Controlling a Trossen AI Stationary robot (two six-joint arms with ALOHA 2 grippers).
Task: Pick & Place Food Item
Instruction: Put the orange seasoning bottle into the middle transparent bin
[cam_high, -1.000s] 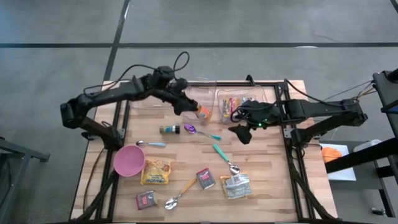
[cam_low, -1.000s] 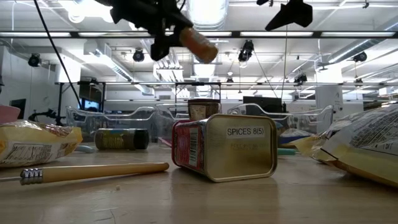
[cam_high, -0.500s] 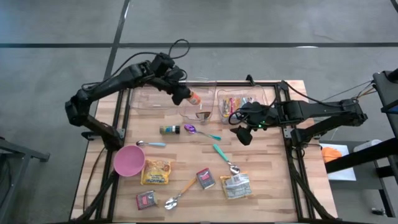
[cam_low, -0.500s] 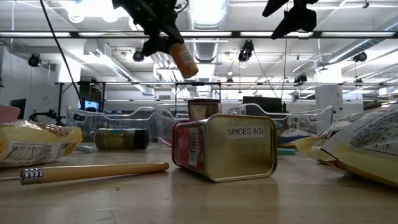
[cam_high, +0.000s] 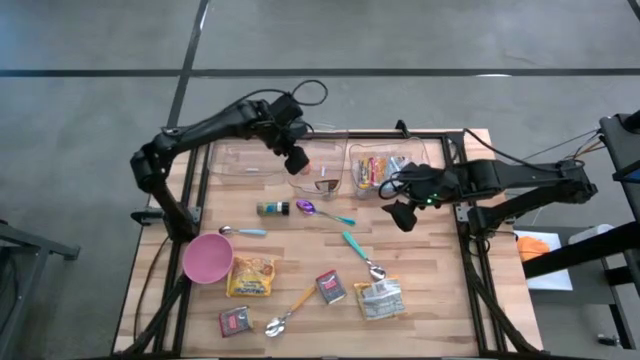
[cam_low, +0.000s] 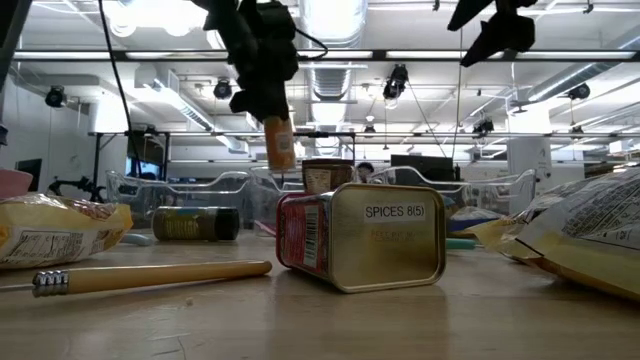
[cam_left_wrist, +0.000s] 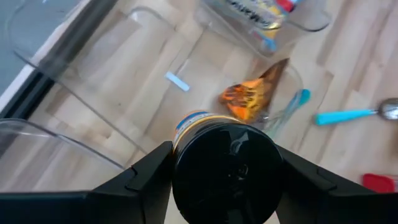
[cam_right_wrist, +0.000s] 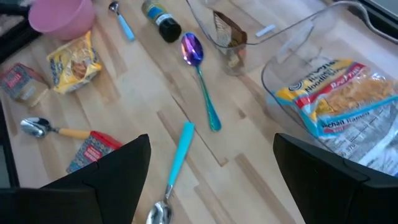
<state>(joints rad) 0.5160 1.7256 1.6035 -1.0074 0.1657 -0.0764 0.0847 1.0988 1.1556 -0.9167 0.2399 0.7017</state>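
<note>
My left gripper (cam_high: 297, 160) is shut on a spice jar (cam_low: 280, 143) with a black lid and an orange-brown body. It holds the jar high over the clear bins at the table's far side, above the wall between the left bin (cam_high: 247, 160) and the middle bin (cam_high: 322, 178). A brown-orange packet (cam_left_wrist: 252, 96) stands in the middle bin. The right bin (cam_high: 385, 165) holds a noodle packet (cam_right_wrist: 339, 102). My right gripper (cam_high: 403, 216) hangs open above the table just in front of the right bin, with nothing between its fingers. My left gripper pinches the jar at its black lid end (cam_left_wrist: 224, 174), one finger (cam_left_wrist: 146, 177) on each side. The fingers come from above, slanting steeply down. The jar hangs nearly upright below them, lid up, clear of the bins and the table.
On the table lie a small dark-capped bottle (cam_high: 273, 208), several spoons such as the purple one (cam_high: 308, 208), a pink bowl (cam_high: 207, 258), a yellow packet (cam_high: 252, 275), two red spice tins (cam_high: 330, 287) (cam_high: 236, 320) and a silver pouch (cam_high: 378, 298).
My left gripper has swung toward the table's far left and tipped steeply downward. The jar, which stuck out slanting to the right, now hangs nearly upright below the fingers. My right gripper has shifted a little toward the table's right edge.
</note>
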